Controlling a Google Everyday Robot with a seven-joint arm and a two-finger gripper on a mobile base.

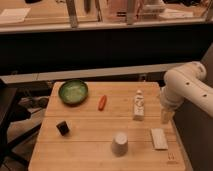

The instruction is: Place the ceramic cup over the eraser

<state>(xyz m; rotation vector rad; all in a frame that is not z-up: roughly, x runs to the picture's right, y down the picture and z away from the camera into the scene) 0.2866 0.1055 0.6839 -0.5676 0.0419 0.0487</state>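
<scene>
Table (90, 150): pale wood planks, filling the lower half of the frame.

1. Cup (120, 144): off-white, tapered, no handle. Stands at lower centre, nearest the front edge. Whether its mouth faces up or down cannot be told. Touches nothing.
2. Eraser (159, 138): flat white rectangle, lying lower right, its long side running away from the front edge. Right of the cup, with bare wood between them.
3. Block (63, 127): small, black. Lower left, well apart from the cup.
4. Gripper (166, 116): pale, pointing down at the table's right edge, beyond the eraser and just right of the tube. Holds nothing that can be seen; whether it is spread or closed cannot be told.
5. Arm (187, 85): thick white casing, entering from the right edge of the frame and bending down to the gripper.
6. Tube (138, 106): white, upright, right of centre.
7. Orange item (102, 102): small, elongated, at centre, between tube and bowl.
8. Bowl (73, 91): green, round, at the table's far left corner, upper left of centre.
</scene>
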